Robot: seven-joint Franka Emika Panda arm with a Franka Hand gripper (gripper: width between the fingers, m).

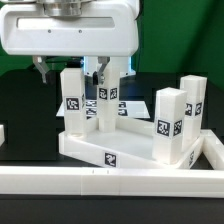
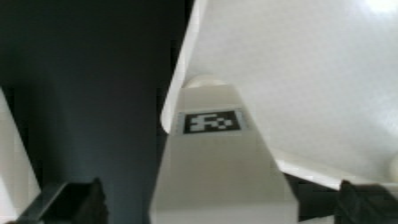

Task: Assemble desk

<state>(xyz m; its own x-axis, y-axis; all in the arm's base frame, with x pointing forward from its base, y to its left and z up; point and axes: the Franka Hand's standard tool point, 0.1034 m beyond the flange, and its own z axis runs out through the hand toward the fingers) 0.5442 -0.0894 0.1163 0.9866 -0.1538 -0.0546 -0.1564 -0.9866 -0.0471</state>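
1. The tool (image 1: 72, 72) is held open above the desk top (image 1: 115, 150), gripping nothing.
2. A tagged white leg (image 2: 217, 150) is seen between its fingers (image 2: 71, 200).
3. Four legs are stood upright on the white tabletop (image 1: 20, 110).

Black table (image 1: 20, 110), green backdrop (image 1: 175, 35) (possibly curtain).

The black table (image 1: 20, 100) carries the white tabletop (image 1: 105, 152), which lies flat with its rim up. Behind the tabletop, the marker board (image 1: 62, 102) lies flat on the table. In front of the tabletop, touching its near edge, runs the long white rail (image 1: 60, 181). At the tabletop's exterior-view right, two legs (image 1: 170, 125) stand upright.
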